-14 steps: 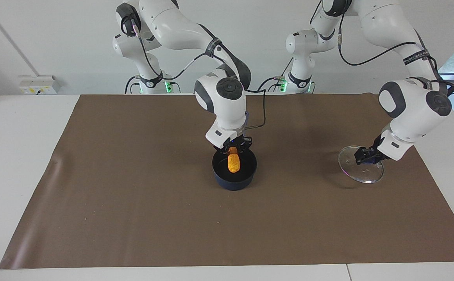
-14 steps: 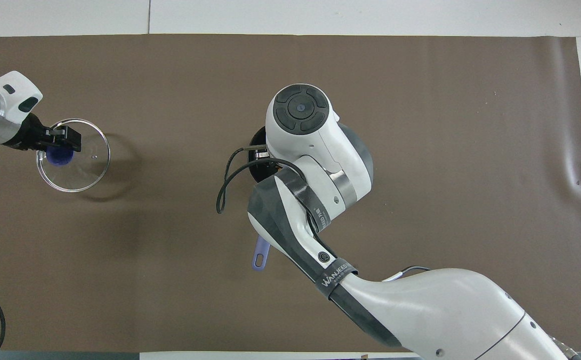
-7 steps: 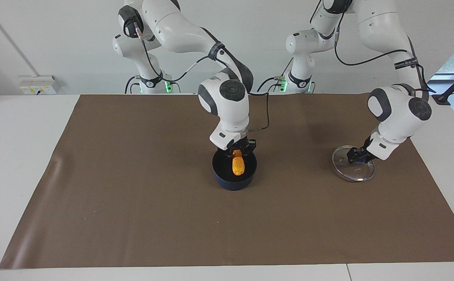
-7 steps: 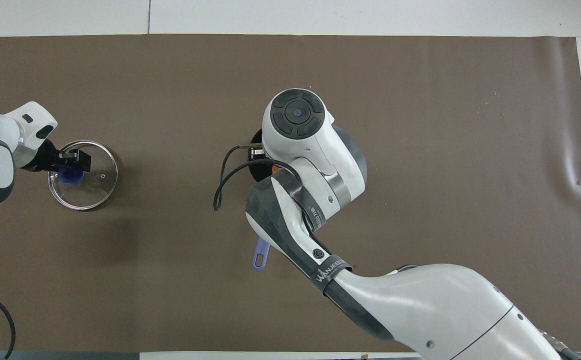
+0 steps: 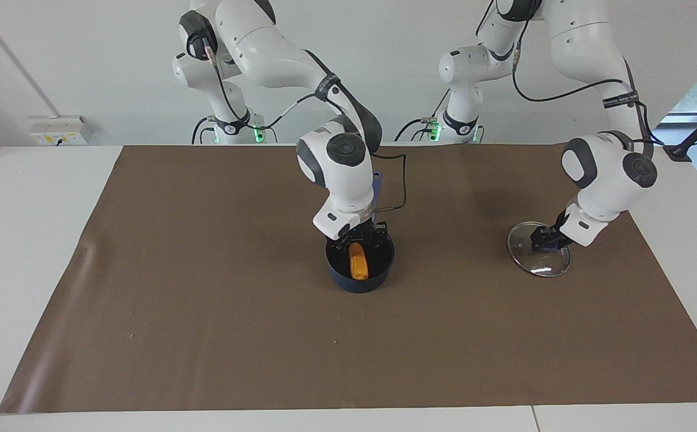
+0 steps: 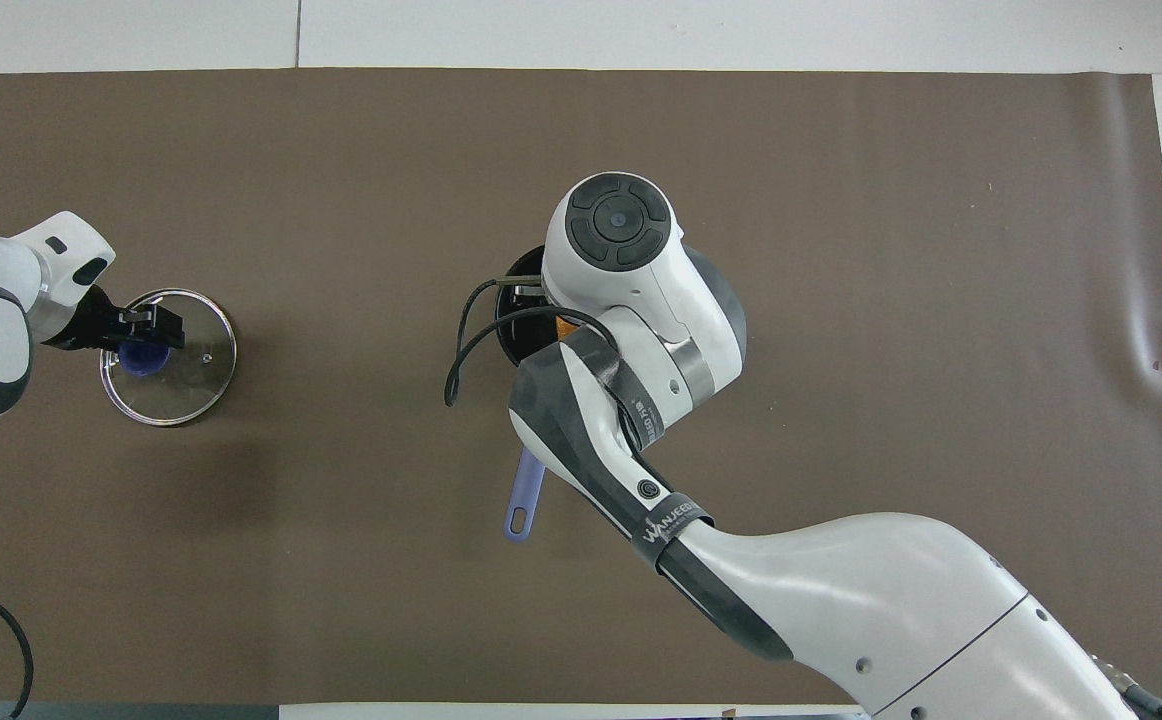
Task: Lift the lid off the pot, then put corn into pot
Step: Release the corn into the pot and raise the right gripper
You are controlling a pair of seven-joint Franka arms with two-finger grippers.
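Reaching into the pot (image 5: pixel 360 275), right hand (image 5: pixel 360 235) parted above corn (image 5: pixel 357 269), left hand (image 5: pixel 547 239) gripping lid (image 5: pixel 538 258) knob.

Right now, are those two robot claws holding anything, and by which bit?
The left gripper grips the lid by its blue knob. The right gripper is over the pot, at the corn; whether it holds it cannot be told.

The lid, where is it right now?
The lid lies flat on the brown mat toward the left arm's end of the table, apart from the pot, with the left tool at its knob.
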